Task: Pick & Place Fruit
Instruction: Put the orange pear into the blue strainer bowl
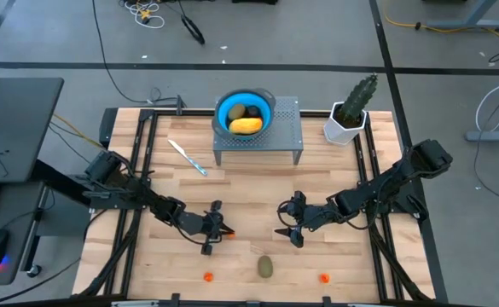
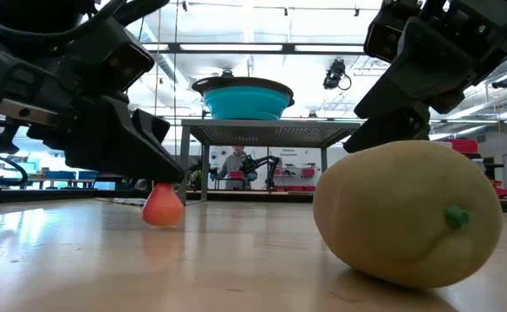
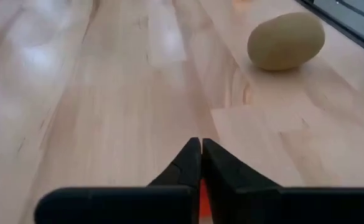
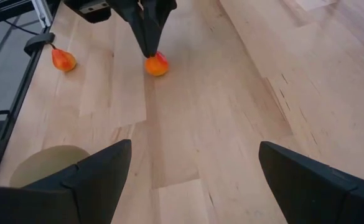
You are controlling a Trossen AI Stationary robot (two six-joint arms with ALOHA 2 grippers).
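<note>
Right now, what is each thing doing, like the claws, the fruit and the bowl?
Left claw: shut on a small orange-red ball at the table.
Right claw: open, empty, hovering over the table.
Olive-brown oval: loose on the table near the front edge.
Two other orange-red balls: loose on the table.
Blue bowl: upright on the grey stand, holding a yellow-orange piece and darker fruit.

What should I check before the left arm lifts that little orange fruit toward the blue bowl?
1. Left end effector shut on the small orange fruit: ok.
2. Fruit clear of the table: not ok; in the low view it looks to be on the wood.
3. Right end effector open, apart from the fruit: ok.
4. Blue bowl on the grey stand has room: cannot tell; a yellow-orange piece and dark pieces fill much of it.
5. Olive-brown oval out of the path: ok.
</note>
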